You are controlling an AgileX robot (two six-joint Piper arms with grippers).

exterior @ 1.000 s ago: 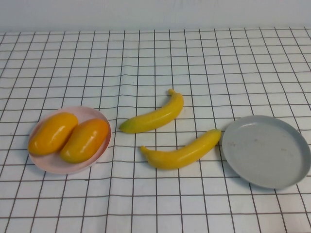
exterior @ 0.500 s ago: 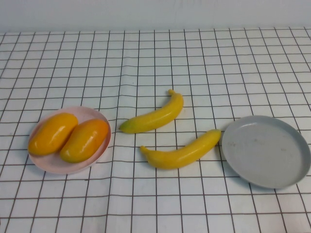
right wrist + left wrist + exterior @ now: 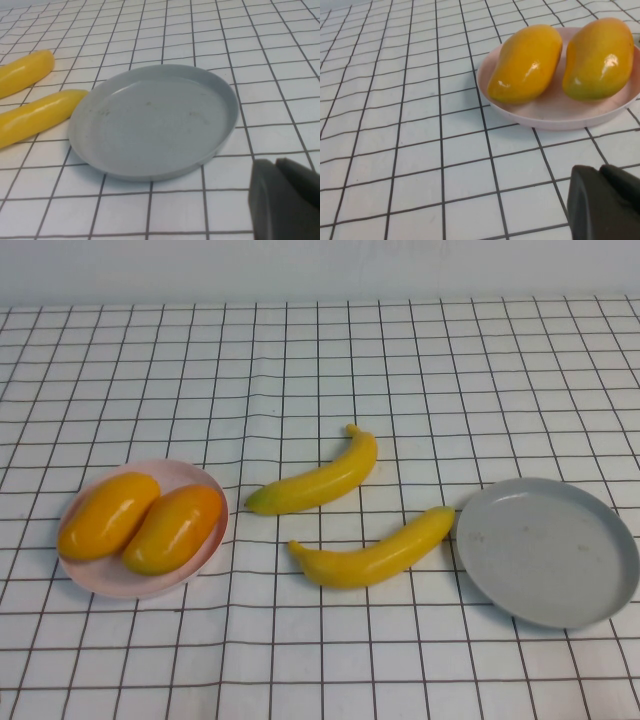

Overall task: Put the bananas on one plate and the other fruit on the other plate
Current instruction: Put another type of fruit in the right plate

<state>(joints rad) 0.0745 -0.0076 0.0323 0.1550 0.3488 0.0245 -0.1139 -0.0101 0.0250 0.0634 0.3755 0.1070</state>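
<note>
Two glossy yellow bananas [image 3: 345, 515] | left pincer [image 3: 605, 202], right pincer [image 3: 282, 200] low, near plates

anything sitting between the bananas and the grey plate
Nothing visible does. The near banana almost touches the grey plate; only bare cloth separates the far banana from it. Left gripper and right gripper hang back.

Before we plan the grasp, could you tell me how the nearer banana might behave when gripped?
The nearer banana looks glossy, so probably slippery. Its curved, rounded body may pivot or roll if nudged. It seems rigid plastic, likely light. Its tip nearly touches the grey plate.
</note>
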